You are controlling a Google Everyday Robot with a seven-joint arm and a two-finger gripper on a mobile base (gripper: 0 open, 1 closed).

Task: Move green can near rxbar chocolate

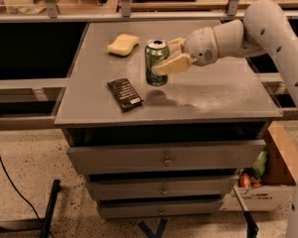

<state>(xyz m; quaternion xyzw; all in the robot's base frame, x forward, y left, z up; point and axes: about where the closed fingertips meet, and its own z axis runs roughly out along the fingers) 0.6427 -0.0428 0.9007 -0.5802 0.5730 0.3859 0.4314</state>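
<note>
The green can (155, 63) is upright, held just above the grey tabletop (213, 95) near its middle. My gripper (170, 57) reaches in from the right and is shut on the can, with tan fingers (173, 64) on its right side. The rxbar chocolate (124, 94), a flat black wrapper with white text, lies on the table a little left of and in front of the can. The can and the bar are apart by a short gap.
A pale yellow sponge (122, 44) lies at the back left of the table. The table is a drawer cabinet with its drawers (164, 158) below. A cardboard box (268, 177) of items stands on the floor at the right. A shelf rail runs behind.
</note>
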